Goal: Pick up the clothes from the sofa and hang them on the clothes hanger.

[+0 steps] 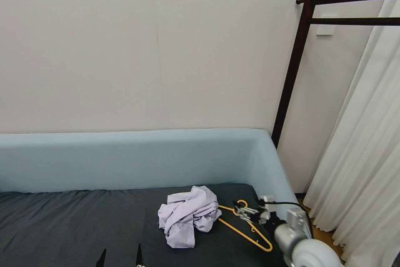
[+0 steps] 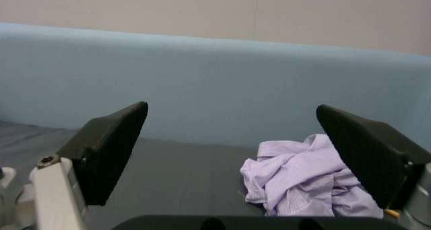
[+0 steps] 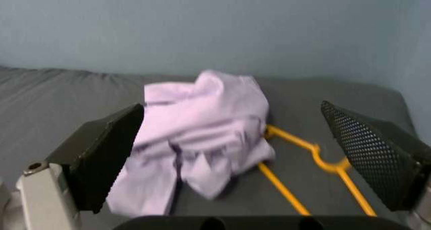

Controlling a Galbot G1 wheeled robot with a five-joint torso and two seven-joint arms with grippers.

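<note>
A crumpled lavender shirt lies on the dark seat of the sofa, toward its right end. A yellow hanger rests flat beside it, one end tucked under the cloth. My right gripper hovers open just short of the shirt and hanger, nothing between its fingers. My left gripper is open too, low over the seat, with the shirt ahead of it and off to one side; its black fingertips poke up at the head view's bottom edge.
A dark wooden clothes rack stands past the sofa's right arm, its top rail high up. A white curtain hangs on the right. The sofa's light blue backrest runs along a plain wall. The seat's left part is bare.
</note>
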